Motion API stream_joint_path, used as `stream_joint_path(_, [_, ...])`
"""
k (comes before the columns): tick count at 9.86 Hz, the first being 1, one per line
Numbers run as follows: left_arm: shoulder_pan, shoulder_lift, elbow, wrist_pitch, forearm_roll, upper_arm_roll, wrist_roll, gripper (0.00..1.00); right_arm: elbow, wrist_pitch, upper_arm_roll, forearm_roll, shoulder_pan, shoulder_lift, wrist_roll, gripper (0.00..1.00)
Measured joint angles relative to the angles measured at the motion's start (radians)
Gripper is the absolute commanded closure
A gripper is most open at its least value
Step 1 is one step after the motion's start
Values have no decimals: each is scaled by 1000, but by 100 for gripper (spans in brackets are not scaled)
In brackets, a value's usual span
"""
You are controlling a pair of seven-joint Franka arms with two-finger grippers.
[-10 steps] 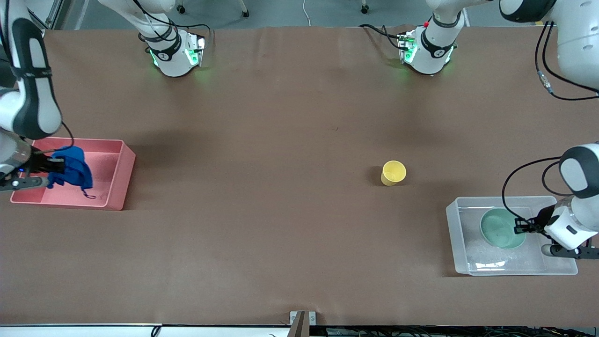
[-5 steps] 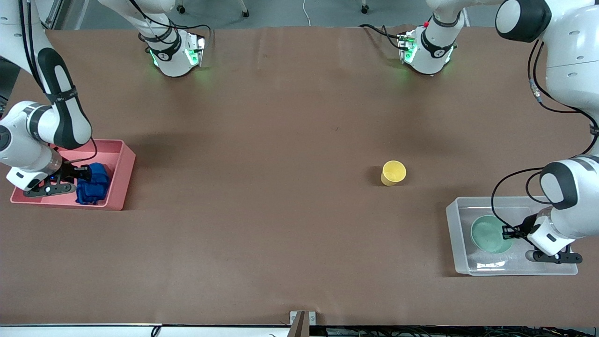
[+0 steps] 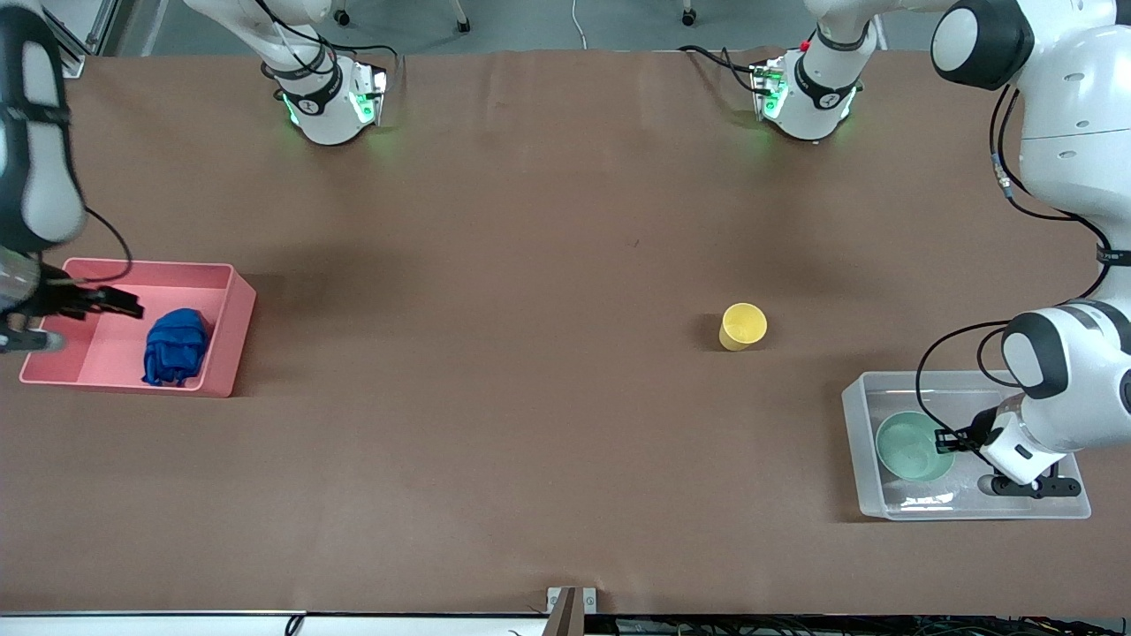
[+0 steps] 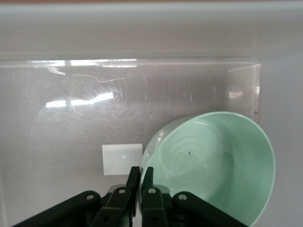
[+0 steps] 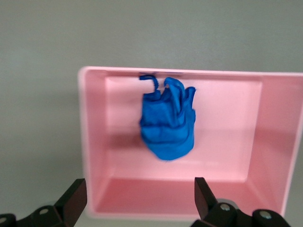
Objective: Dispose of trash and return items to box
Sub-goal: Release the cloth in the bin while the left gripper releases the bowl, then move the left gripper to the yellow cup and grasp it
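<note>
The blue wad [image 3: 177, 345] lies in the pink bin [image 3: 231, 329], also seen in the right wrist view [image 5: 168, 123]. My right gripper [image 3: 119, 302] is open and empty above the bin [image 5: 90, 142]. The mint-green bowl [image 3: 910, 445] sits tilted in the clear box [image 3: 857, 415] with its white label [image 4: 122, 159]. My left gripper [image 3: 942, 439] is shut on the bowl's rim [image 4: 208, 156], inside the box. The yellow cup [image 3: 742, 326] stands on the table, farther from the front camera than the box.
Both arm bases [image 3: 331, 102] [image 3: 804, 97] stand along the table's back edge. The brown table [image 3: 530, 353] stretches between the bin and the box.
My right gripper let go of the blue wad into the pink bin and rose away. My left gripper lowered the bowl deeper into the clear box, toward the right arm's end.
</note>
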Motion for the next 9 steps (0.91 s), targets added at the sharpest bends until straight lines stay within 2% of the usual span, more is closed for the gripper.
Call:
stream_joint_path(1, [1,1,-16,0,0,0,0,84,56,-101,15,3,13,-46,83,0])
stream_joint_path(3, [2,0,-26,5,0,1,0,41,159,-256,78,4,30,-110,266,0])
stream_joint_path(4, [2,-11,-23,9,0,0,0,29,212,-330,94,4,40,-128,311,0])
stream_joint_path(5, [1,-40,-15,6,0,-4,0,21,281,-410,103,4,41,-136,324,0])
stream_joint_path(7, [-6,-164,2,-107,0,-18,0,17,400,-542,120,4,34,-140,324,0])
stream_joint_path(9, [-14,-326,-23,-246,0,-61,-17,16,411,-554,155,1,28,-140,324,0])
